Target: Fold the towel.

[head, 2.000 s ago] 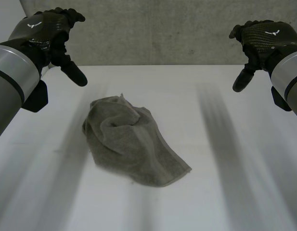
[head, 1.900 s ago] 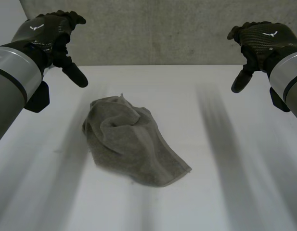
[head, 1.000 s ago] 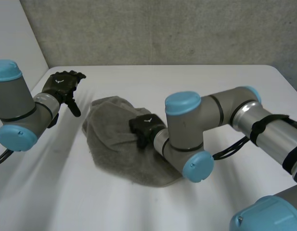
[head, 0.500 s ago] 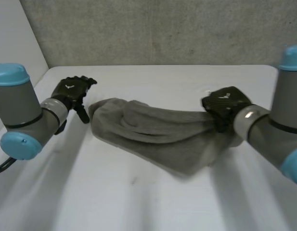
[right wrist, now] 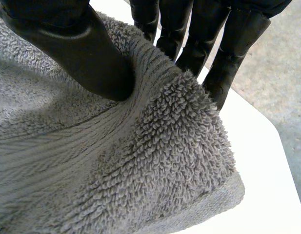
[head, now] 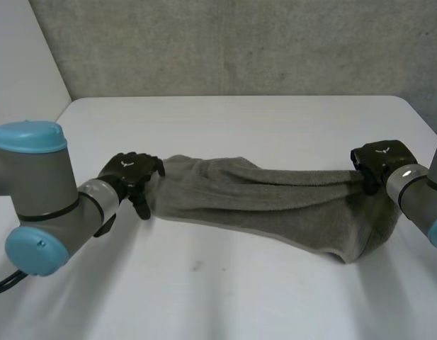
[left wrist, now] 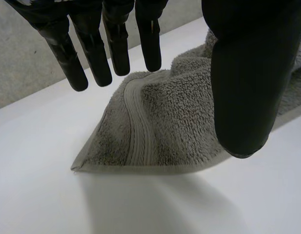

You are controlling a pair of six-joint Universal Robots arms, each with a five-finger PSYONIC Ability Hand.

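The grey towel (head: 275,202) lies stretched in a long band across the white table (head: 204,297). My right hand (head: 379,161) holds its right end; there the thumb (right wrist: 87,53) pinches a raised fold of towel (right wrist: 116,161) against the fingers. At the other end sits my left hand (head: 129,173). Its straight fingers (left wrist: 94,53) hover just over the towel's banded corner (left wrist: 140,131), and the thumb (left wrist: 248,73) hangs spread apart above the pile. That corner rests flat on the table.
A grey concrete wall (head: 239,42) runs behind the table's far edge. A white panel (head: 27,71) stands at the left. The table's right corner (head: 409,106) is close to my right hand. Bare table lies in front of the towel.
My right hand has dragged its end of the towel rightwards, pulling the bunched cloth out long. My left hand has come down and in to the towel's left end.
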